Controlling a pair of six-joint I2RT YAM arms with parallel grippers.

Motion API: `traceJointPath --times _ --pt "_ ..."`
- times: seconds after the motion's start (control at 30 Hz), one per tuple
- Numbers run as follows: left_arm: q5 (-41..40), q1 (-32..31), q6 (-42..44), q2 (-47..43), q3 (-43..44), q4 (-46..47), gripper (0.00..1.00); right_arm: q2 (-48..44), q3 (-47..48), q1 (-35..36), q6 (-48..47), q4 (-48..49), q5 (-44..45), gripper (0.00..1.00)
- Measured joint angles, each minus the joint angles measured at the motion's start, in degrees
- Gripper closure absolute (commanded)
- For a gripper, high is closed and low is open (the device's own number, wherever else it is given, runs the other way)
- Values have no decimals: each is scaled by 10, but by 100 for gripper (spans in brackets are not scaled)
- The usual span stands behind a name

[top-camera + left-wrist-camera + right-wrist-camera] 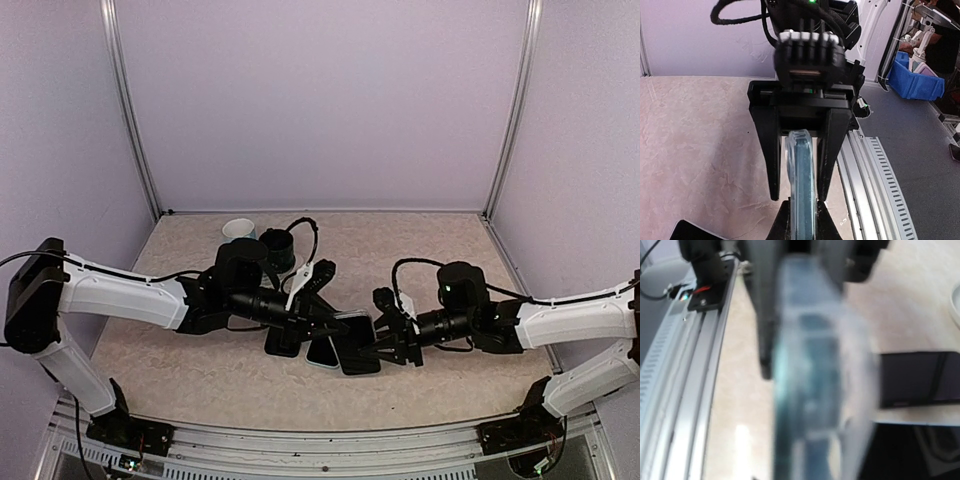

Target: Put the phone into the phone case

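no text, label, brand, number or sign can be read in any view.

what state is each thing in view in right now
translucent bluish phone case: held edge-on in the left gripper
black slab phone: lying flat, outside the case
left gripper: shut on the case
right gripper: around the case, closure unclear
white paper cup: upright
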Motion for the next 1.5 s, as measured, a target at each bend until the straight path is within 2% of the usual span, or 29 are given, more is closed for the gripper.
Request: traceJointPath --times 0.07,0.1,0.2,0.23,0.3,0.37,0.4,0.47,0.6,0.73,0.77,0.87,0.93,0.97,1.03,1.07,1.27,1.3,1.33,1.37,1.43,1.5 --pt "8 0 -6 -1 0 6 100 5 1 5 1 9 -3 82" --pt "10 0 -9 -1 0 9 100 8 2 5 2 10 -7 94" --pt "13 2 -13 -2 -1 15 100 15 14 7 11 -3 -16 100" --pt "9 3 -14 -3 -1 16 95 16 22 7 17 -12 -19 100" --pt "10 6 -16 -10 -3 17 71 17 32 6 21 -23 -22 100" --pt "10 6 -24 -17 -5 23 36 16 42 7 22 -32 -26 100" --pt "10 5 -29 -20 -5 29 25 16 49 7 23 -39 -27 100" --pt "5 2 -35 -29 -11 46 16 14 62 7 27 -50 -28 100" --pt "-21 -6 -43 -61 -57 95 13 -14 82 7 43 -58 -29 100" --pt "-68 -37 -29 -94 -120 151 17 -63 85 7 71 -38 -41 100" --pt "-85 -51 -24 -99 -129 163 22 -72 87 7 80 -29 -47 100" --pt "-120 -74 -14 -99 -132 196 47 -84 97 7 99 -3 -66 100" --pt "-137 -76 -11 -97 -131 217 52 -85 105 7 110 9 -74 100" --pt "-141 -76 -9 -94 -130 224 62 -86 107 7 114 13 -76 100" --pt "-147 -76 -5 -84 -123 232 97 -89 107 7 120 20 -78 100" --pt "-148 -77 -8 -81 -120 233 100 -90 107 7 123 21 -79 100" --pt "-158 -79 -24 -71 -108 233 100 -97 107 5 112 22 -82 100" --pt "-158 -79 -25 -71 -108 233 86 -98 107 5 112 22 -82 100" --pt "-158 -80 -26 -71 -106 233 59 -99 107 5 113 22 -83 100" --pt "-158 -80 -26 -71 -105 233 41 -99 107 5 113 22 -82 100" --pt "-158 -82 -25 -68 -99 233 33 -100 107 5 122 25 -83 100" --pt "-158 -85 -27 -60 -91 238 33 -100 107 6 130 32 -88 100"
